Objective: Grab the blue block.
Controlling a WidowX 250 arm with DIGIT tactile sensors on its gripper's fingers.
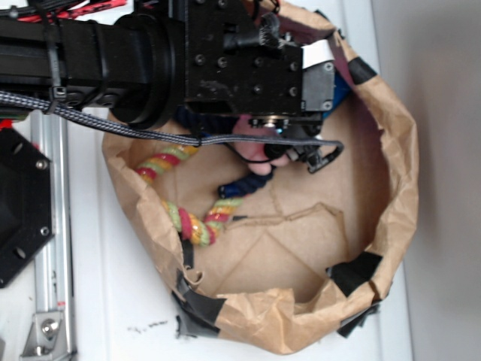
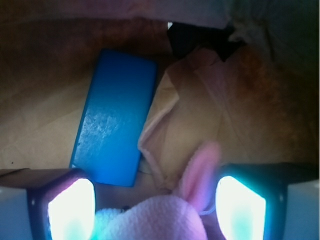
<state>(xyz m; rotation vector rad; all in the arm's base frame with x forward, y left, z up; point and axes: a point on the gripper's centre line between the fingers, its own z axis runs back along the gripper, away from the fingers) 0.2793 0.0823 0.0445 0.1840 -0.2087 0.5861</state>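
Pink bunny (image 2: 160, 217) between wide hand (image 2: 156, 207); blue block (image 2: 114, 117) lies flat, lengthwise away.

Exterior bright and evenly lit; wrist view dim, blurred, fingers (image 2: 71, 207) glaring white.

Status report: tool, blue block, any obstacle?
Tool open, holding nothing. Blue block flat on the paper, ahead and off to the side. Pink plush bunny between the fingers, in the way.
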